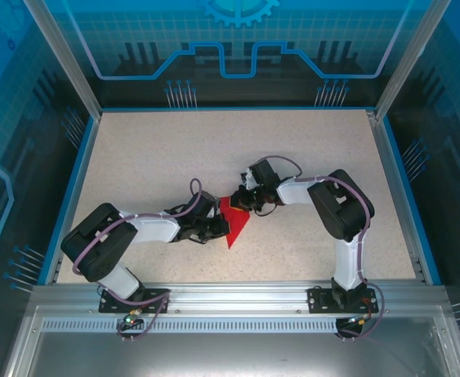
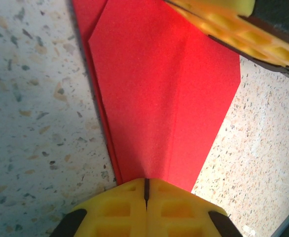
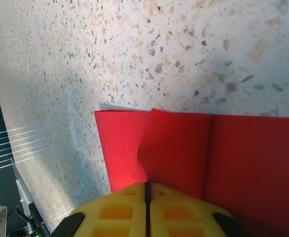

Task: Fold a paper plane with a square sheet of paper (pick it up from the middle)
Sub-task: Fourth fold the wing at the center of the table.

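Note:
The red sheet of paper [image 1: 234, 224] lies mid-table, folded into a pointed wedge with its tip toward the near edge. In the left wrist view the paper [image 2: 159, 98] narrows down to my left gripper [image 2: 146, 190], which is shut with its tips on the narrow end. I hold the paper between those fingers. My right gripper [image 3: 147, 190] is shut on a raised flap of the paper [image 3: 243, 163] at the wide end. From above, the left gripper [image 1: 217, 228] and right gripper [image 1: 243, 202] meet the paper from opposite sides. A right finger [image 2: 223, 24] crosses the paper's far corner.
The speckled table [image 1: 151, 157] has a blue raised border and glass walls on three sides. An aluminium rail [image 1: 230, 294] with both arm bases runs along the near edge. Bare tabletop stretches behind and to both sides of the paper.

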Robot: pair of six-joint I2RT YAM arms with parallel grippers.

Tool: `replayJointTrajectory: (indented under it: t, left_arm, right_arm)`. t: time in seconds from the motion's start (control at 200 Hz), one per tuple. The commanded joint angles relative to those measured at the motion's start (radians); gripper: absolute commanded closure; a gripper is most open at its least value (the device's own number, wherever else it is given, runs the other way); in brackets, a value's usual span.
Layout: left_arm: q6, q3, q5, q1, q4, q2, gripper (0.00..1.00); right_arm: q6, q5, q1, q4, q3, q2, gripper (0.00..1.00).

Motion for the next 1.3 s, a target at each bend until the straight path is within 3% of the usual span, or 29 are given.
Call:
replayJointTrajectory:
  t: [0.0, 0.7, 1.295]
  left_arm:
    - [0.021, -0.052, -0.058, -0.016, -0.121, 0.048, 0.99]
    - [0.032, -0.071, -0.067, -0.014, -0.131, 0.053, 1.00]
    - [0.032, -0.071, -0.066, -0.016, -0.137, 0.055, 1.00]
  right_arm:
    - [-0.029, 0.040, -0.024, -0.034, 0.022, 0.033, 0.92]
    - [-0.013, 0.028, -0.103, -0.059, 0.142, 0.119, 0.88]
    - [-0.027, 0.070, -0.111, -0.128, 0.222, 0.157, 0.86]
